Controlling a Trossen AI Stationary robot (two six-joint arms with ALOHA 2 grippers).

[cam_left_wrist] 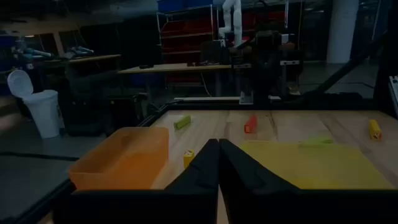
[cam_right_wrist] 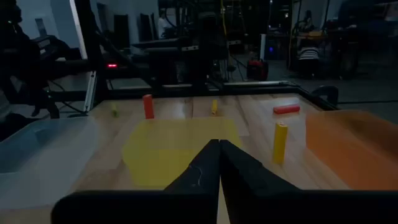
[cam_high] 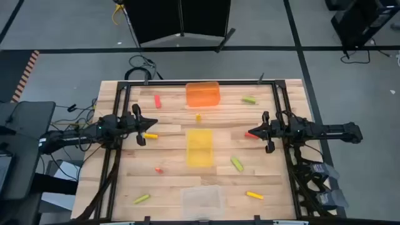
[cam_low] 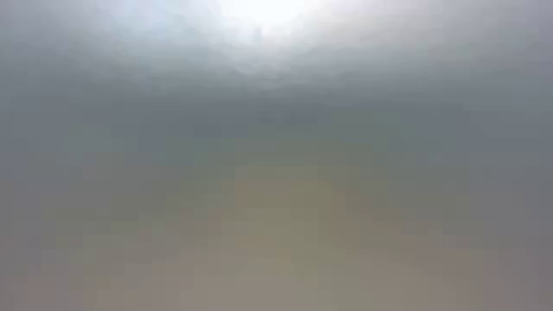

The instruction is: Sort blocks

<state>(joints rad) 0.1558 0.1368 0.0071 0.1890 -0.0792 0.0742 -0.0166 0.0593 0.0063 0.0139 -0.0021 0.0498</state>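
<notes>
Small red, yellow and lime green blocks lie scattered on the wooden table. In the high view my left gripper (cam_high: 145, 129) hovers at the table's left, shut, with a yellow block (cam_high: 150, 135) just beside its tip. My right gripper (cam_high: 250, 132) hovers at the right, shut, with a red block (cam_high: 252, 135) at its tip. Both wrist views show the fingers closed to a point, left (cam_left_wrist: 217, 143) and right (cam_right_wrist: 217, 143), with nothing between them. A short yellow block (cam_right_wrist: 280, 142) stands upright between the orange and yellow trays. The low view shows only grey blur.
Three trays sit in a row down the table's middle: orange (cam_high: 202, 94) far, yellow (cam_high: 200, 147) centre, clear (cam_high: 201, 197) near. Other blocks: red (cam_high: 157, 100), green (cam_high: 249, 99), red (cam_high: 159, 169), green (cam_high: 237, 164), green (cam_high: 141, 199), yellow (cam_high: 254, 195). A black frame rims the table.
</notes>
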